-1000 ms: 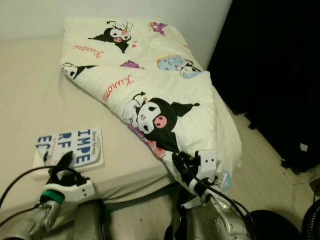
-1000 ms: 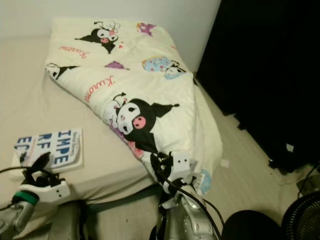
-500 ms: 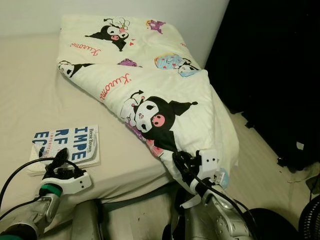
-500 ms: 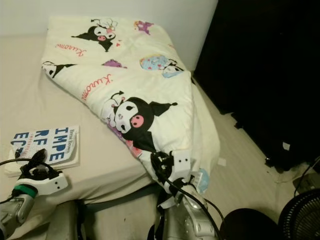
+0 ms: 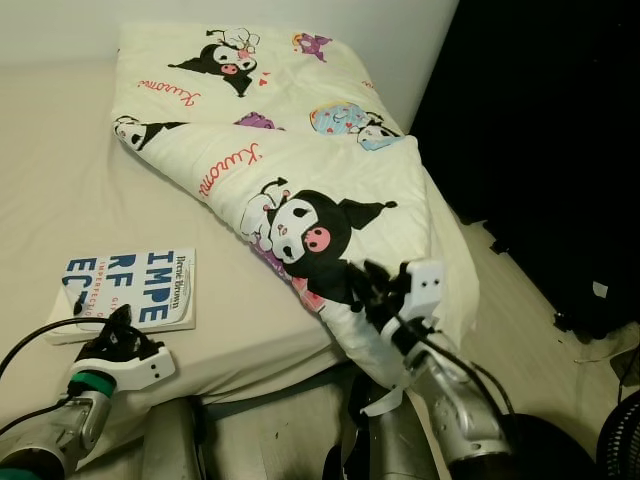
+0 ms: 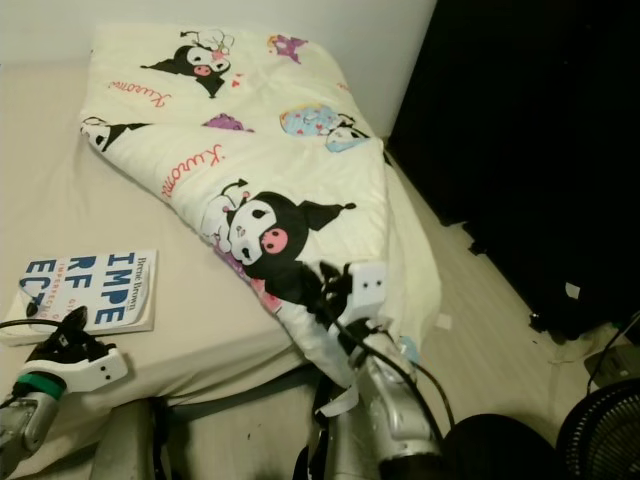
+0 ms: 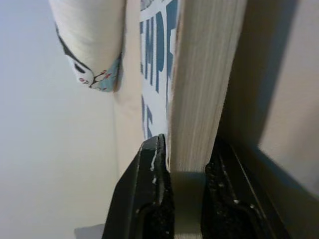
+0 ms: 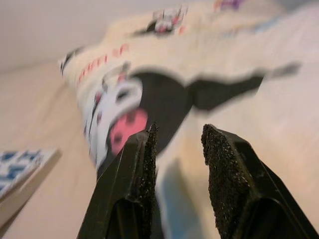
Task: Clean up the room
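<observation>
Right now I'm seeing the left gripper (image 7: pixel 187 164) sitting at the near edge of the bed (image 5: pixel 60 170), its two black fingers (image 7: pixel 147 194) straddling the page edge of the book (image 5: pixel 130 290), one on the cover side, one underneath. They're hugging the pages closely, though I cannot tell whether they're truly clamping. That book is lying flat on the beige sheet, cover up, just left of the cartoon-print blanket (image 5: pixel 330 190). The blanket is lying folded across the bed's right half, its lower corner draping over the mattress edge. My right gripper (image 8: pixel 177 149) is hovering just over that draped corner, fingers parted with a small gap, grasping nothing, pointing at the black cartoon character (image 5: pixel 315 235).
</observation>
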Robot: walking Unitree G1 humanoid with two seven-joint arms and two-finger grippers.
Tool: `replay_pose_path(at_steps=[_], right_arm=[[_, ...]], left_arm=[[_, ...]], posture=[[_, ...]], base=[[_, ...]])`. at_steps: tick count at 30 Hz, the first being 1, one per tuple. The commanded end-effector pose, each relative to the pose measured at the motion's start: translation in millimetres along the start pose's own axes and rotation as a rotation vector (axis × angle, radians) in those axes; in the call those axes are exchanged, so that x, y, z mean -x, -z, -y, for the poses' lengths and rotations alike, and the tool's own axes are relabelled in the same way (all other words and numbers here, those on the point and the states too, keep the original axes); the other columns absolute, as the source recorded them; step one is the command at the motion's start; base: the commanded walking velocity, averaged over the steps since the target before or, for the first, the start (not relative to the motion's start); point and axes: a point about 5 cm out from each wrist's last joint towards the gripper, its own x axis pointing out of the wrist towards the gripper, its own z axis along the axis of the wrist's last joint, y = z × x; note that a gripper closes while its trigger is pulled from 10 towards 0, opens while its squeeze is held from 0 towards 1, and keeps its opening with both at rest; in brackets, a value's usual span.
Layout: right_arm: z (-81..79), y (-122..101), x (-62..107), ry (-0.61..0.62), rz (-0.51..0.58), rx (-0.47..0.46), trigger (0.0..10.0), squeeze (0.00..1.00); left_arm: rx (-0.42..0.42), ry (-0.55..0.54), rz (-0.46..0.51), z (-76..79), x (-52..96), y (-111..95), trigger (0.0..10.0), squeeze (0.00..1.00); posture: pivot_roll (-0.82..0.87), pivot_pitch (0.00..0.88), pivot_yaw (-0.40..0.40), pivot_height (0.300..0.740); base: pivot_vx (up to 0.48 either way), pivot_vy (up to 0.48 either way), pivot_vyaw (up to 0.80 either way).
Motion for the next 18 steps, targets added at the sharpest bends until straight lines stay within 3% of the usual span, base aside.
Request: replay_pose_path(at_steps=[1, 2, 5, 6, 7, 8, 9, 11, 12, 13, 14, 17, 18], right_arm=[[3.4, -3.9, 1.5, 0.017, 0.015, -0.02, 10.0, 0.0], [3.4, -3.9, 1.5, 0.017, 0.015, -0.02, 10.0, 0.0], [16.6, -20.9, -0.2, 0.103, 0.098, 0.033, 10.0, 0.0], [16.6, -20.9, -0.2, 0.103, 0.098, 0.033, 10.0, 0.0], [26.0, -22.2, 0.7, 0.17, 0.109, 0.054, 10.0, 0.0], [31.9, -21.9, 1.7, 0.214, 0.11, 0.065, 10.0, 0.0], [31.9, -21.9, 1.7, 0.214, 0.11, 0.065, 10.0, 0.0], [47.6, -16.1, 3.9, 0.335, 0.082, 0.149, 10.0, 0.0], [47.6, -16.1, 3.9, 0.335, 0.082, 0.149, 10.0, 0.0], [64.7, -5.4, 4.9, 0.475, 0.017, 0.257, 10.0, 0.0], [64.7, -5.4, 4.9, 0.475, 0.017, 0.257, 10.0, 0.0], [78.1, 19.1, 2.5, 0.568, -0.161, 0.329, 10.0, 0.0], [78.1, 19.1, 2.5, 0.568, -0.161, 0.329, 10.0, 0.0]], left_arm=[[0.004, 0.014, -0.019, 5.9, 9.2, 4.8, 0.0, 0.0], [0.004, 0.014, -0.019, 5.9, 9.2, 4.8, 0.0, 0.0], [0.089, -0.155, -0.003, -11.1, 1.0, -3.6, 0.0, 0.0], [0.089, -0.155, -0.003, -11.1, 1.0, -3.6, 0.0, 0.0], [0.154, -0.252, 0.009, -24.4, -3.2, -10.8, 10.0, 0.0], [0.194, -0.312, 0.016, -33.9, -5.0, -15.1, 10.0, 0.0], [0.194, -0.312, 0.016, -33.9, -5.0, -15.1, 10.0, 0.0], [0.295, -0.453, 0.046, -64.4, -8.0, -29.9, 10.0, 0.0], [0.295, -0.453, 0.046, -64.4, -8.0, -29.9, 10.0, 0.0], [0.362, -0.547, 0.086, -94.4, -9.6, -43.3, 10.0, 0.0], [0.362, -0.547, 0.086, -94.4, -9.6, -43.3, 10.0, 0.0], [0.398, -0.634, 0.109, -125.8, -16.0, -48.3, 10.0, 0.0], [0.398, -0.634, 0.109, -125.8, -16.0, -48.3, 10.0, 0.0]], posture=[[0.04, 0.135, -0.064, 0.525], [0.04, 0.135, -0.064, 0.525], [0.04, 0.124, -0.049, 0.525], [0.04, 0.124, -0.049, 0.525], [0.04, 0.12, -0.043, 0.525], [0.04, 0.12, -0.043, 0.525], [0.04, 0.12, -0.043, 0.525], [0.06, 0.117, -0.036, 0.525], [0.06, 0.117, -0.036, 0.525], [0.07, 0.117, -0.032, 0.525], [0.07, 0.117, -0.032, 0.525], [0.1, 0.118, -0.03, 0.525], [0.1, 0.118, -0.03, 0.525]], base=[[0.0, 0.0, 0.0], [0.0, 0.0, 0.0], [0.0, 0.0, 0.0], [0.0, 0.0, 0.0], [0.0, 0.0, 0.0], [0.0, 0.0, 0.0], [0.0, 0.0, 0.0], [0.0, 0.0, 0.0], [0.0, 0.0, 0.0], [0.0, 0.0, 0.0], [0.0, 0.0, 0.0], [0.0, 0.0, 0.0], [0.0, 0.0, 0.0]])
